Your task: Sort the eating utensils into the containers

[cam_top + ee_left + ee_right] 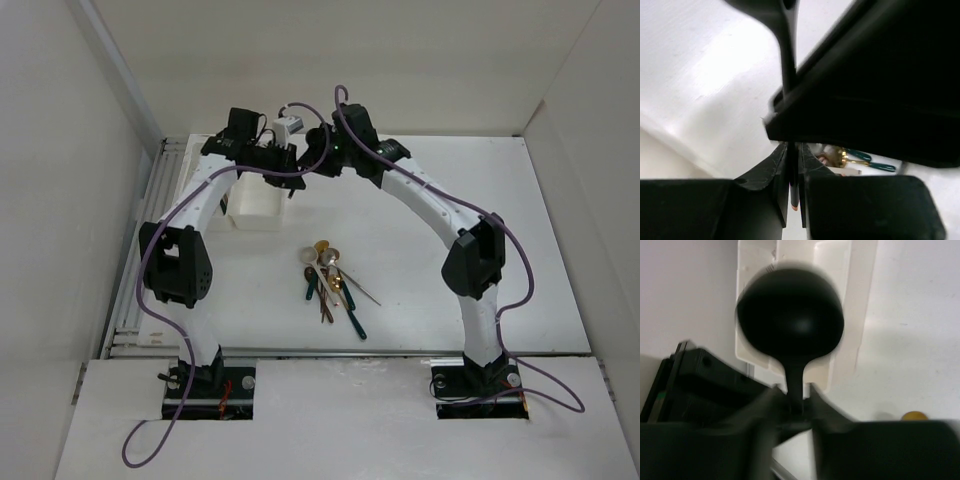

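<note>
Both arms meet beside the bins (260, 208), at 11 o'clock from the pile (330, 285). The right gripper (796, 396) is letting go of the black spoon (790, 315) at its neck, bowl over the table. The left gripper (793, 157) is pressed together on the handle's end.

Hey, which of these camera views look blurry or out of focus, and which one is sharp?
Right wrist view: the black spoon and the right gripper are smeared with blur. Left wrist view: the near fingers look soft, the utensils behind clearer. Top view: sharp, evenly lit.
</note>
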{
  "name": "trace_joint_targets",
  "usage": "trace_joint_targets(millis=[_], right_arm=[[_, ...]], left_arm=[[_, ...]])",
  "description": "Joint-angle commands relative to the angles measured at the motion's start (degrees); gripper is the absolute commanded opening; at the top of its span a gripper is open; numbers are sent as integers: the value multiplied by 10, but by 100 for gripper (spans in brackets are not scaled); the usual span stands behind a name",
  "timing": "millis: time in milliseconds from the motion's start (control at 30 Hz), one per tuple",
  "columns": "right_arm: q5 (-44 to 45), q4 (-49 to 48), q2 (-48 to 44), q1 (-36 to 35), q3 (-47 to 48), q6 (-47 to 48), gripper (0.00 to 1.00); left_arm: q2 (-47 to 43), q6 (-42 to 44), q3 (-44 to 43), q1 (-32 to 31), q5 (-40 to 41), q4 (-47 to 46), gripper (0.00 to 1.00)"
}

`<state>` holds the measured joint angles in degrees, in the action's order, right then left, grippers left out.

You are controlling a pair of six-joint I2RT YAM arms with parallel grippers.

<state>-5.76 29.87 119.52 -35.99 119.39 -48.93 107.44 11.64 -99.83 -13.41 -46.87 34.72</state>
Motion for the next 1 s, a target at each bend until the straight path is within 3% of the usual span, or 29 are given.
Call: trace_joint_targets(millis=[0,100,200,300,400,567,633,800,967], right_arm=[[-47,-45,-14,-5,10,11,44],[-17,-8,-14,0,10,42,79],[33,16,-41,0,-20,81,90],[49,24,-65,0,-66,137,90],[64,72,-65,-5,-88,184,87],[108,135,-81,-16,-157,255,59],[113,140,-112,-28,-252,276,58],[96,128,-174,-53,-361,311,58],[89,122,-192,-113,-455,328,56]], left_arm=[[-6,-19,7,26,59,-37,0],[10,-65,-11,56,160,-42,0],[44,-91,-40,78,234,-37,0],[73,-98,-53,94,283,-37,0],[91,-86,-60,95,307,-37,14],[115,-75,-66,95,313,-37,30],[115,-75,-66,95,318,-37,37],[103,-70,-61,95,337,-37,51],[70,-70,-61,95,342,-37,52]])
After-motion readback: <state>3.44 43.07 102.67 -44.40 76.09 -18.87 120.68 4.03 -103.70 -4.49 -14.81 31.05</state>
